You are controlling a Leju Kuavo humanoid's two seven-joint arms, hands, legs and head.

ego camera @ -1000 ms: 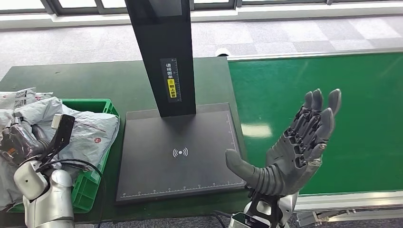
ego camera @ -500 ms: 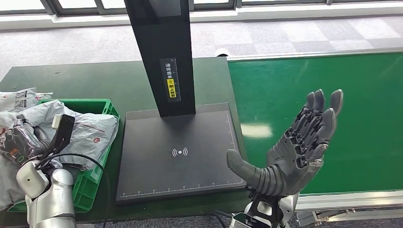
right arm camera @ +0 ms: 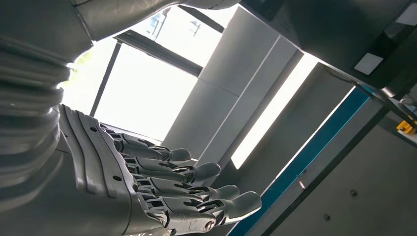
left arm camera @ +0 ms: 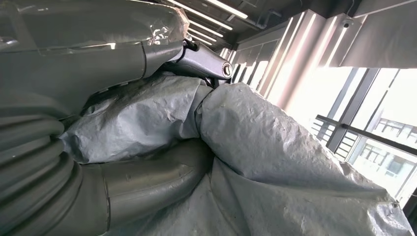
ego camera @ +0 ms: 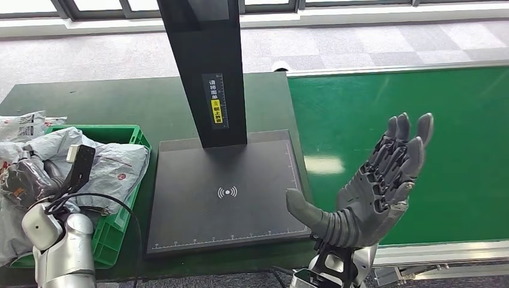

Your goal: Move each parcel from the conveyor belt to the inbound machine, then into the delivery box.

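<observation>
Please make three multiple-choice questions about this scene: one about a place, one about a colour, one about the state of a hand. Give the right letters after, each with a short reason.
1. Where is the green delivery box relative to the inbound machine?
A. On the robot's left side of it
B. On the conveyor belt
C. Behind its black column

2. What colour is the conveyor belt?
A. Black
B. Green
C. Grey

3. What is the state of the right hand?
A. Holding a parcel
B. Pressed flat on the machine
C. Open, holding nothing

Answers: 1 A, the box sits on the dark table beside the machine's platform, on the left. 2 B, the belt surface is plain green. 3 C, the fingers are apart and raised above the belt's near edge, with nothing in them.
</observation>
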